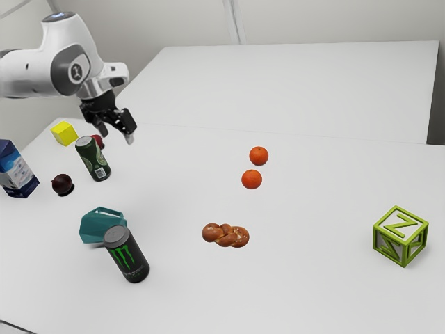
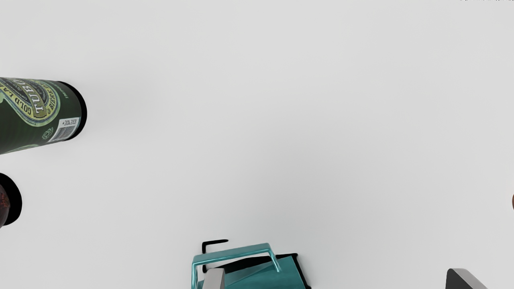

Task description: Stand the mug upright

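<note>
Apart, teal mug (image 1: 96, 227), below open gripper (image 1: 117, 135)

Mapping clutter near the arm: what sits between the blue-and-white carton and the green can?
A dark, round, onion-like thing sits between the carton and the green can, as the exterior view shows.

From well back at my arm's (image 1: 29, 74) side, the exterior view looks down across the table (image 1: 313, 285); the wrist view, nearer, faces down past my fingers (image 1: 126, 123). Both share the teal mug (image 1: 99, 227) and green can (image 1: 92, 158).
</note>
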Robot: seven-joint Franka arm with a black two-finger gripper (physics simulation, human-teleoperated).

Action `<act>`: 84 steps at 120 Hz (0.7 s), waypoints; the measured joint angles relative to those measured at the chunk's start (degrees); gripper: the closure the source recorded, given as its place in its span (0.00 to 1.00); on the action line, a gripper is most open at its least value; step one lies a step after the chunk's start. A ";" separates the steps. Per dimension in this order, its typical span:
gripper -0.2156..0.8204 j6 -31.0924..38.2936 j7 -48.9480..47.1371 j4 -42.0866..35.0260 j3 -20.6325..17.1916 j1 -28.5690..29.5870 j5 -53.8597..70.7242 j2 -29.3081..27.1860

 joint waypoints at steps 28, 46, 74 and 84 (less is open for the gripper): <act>0.21 1.60 0.61 -0.21 0.00 3.68 -1.42 0.74; 0.21 2.21 2.38 -1.28 0.08 9.00 -4.75 2.22; 0.21 1.82 6.61 -6.72 1.34 12.96 -12.01 4.37; 0.21 1.42 7.94 -8.02 2.26 13.00 -13.79 4.68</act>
